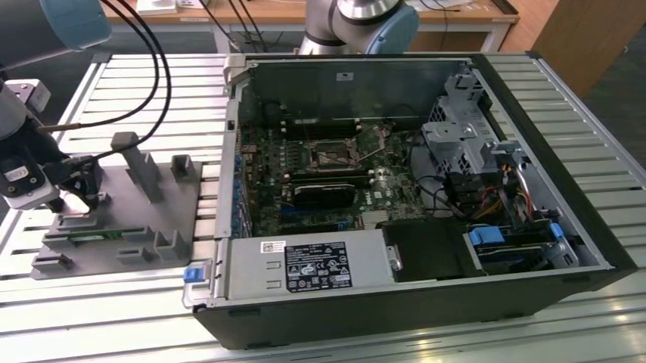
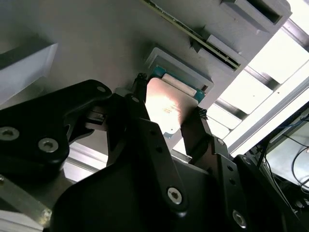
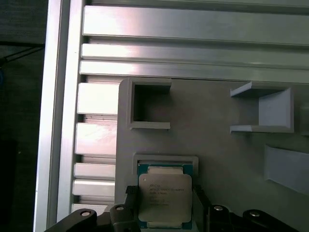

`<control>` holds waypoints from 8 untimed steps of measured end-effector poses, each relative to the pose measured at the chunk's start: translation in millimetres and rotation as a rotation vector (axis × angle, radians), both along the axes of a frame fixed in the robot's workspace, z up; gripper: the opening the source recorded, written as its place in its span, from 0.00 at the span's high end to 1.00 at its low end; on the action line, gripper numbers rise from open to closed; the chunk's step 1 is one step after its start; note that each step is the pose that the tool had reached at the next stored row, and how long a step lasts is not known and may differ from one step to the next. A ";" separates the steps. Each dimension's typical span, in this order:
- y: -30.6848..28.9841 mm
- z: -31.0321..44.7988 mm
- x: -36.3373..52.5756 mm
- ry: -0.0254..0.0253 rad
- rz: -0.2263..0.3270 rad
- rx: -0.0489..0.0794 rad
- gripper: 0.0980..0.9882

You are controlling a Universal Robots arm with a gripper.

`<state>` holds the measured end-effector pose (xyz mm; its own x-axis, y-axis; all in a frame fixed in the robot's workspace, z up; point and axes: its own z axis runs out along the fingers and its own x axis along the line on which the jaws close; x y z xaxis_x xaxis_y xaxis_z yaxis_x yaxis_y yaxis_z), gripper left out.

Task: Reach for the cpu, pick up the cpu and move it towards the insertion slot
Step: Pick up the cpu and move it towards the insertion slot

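Observation:
The cpu [image 3: 164, 199], a flat square chip with a silvery top and a green rim, sits between my gripper's black fingers over a shallow pocket [image 3: 166, 160] of the grey fixture [image 1: 162, 219]. In the second wrist view the cpu [image 2: 169, 104] shines between two fingertips [image 2: 139, 83] that press on its opposite edges. My gripper [image 1: 83, 193] stands low over the fixture at the exterior view's left, shut on the chip. The square insertion slot [image 1: 330, 156] lies in the motherboard inside the open computer case, well off to the exterior view's right.
The fixture carries upright posts [image 1: 141, 170] and a thin green memory stick [image 1: 101, 235]. The silvery-grey case wall [image 1: 230, 151] rises between fixture and motherboard. Cables [image 1: 151, 68] hang above my arm. A drive cage [image 1: 464, 144] and power supply [image 1: 302, 266] crowd the case.

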<state>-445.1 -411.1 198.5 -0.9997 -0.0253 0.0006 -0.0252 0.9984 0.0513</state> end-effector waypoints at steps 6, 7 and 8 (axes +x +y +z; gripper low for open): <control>0.0 6.8 0.0 0.0001 0.000 0.000 0.51; 0.0 8.0 0.0 0.0001 0.000 0.000 0.51; 0.0 9.1 0.0 0.0000 0.000 0.000 0.51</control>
<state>-445.1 -411.1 207.6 -0.9997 -0.0253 0.0005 -0.0252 0.9984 0.0516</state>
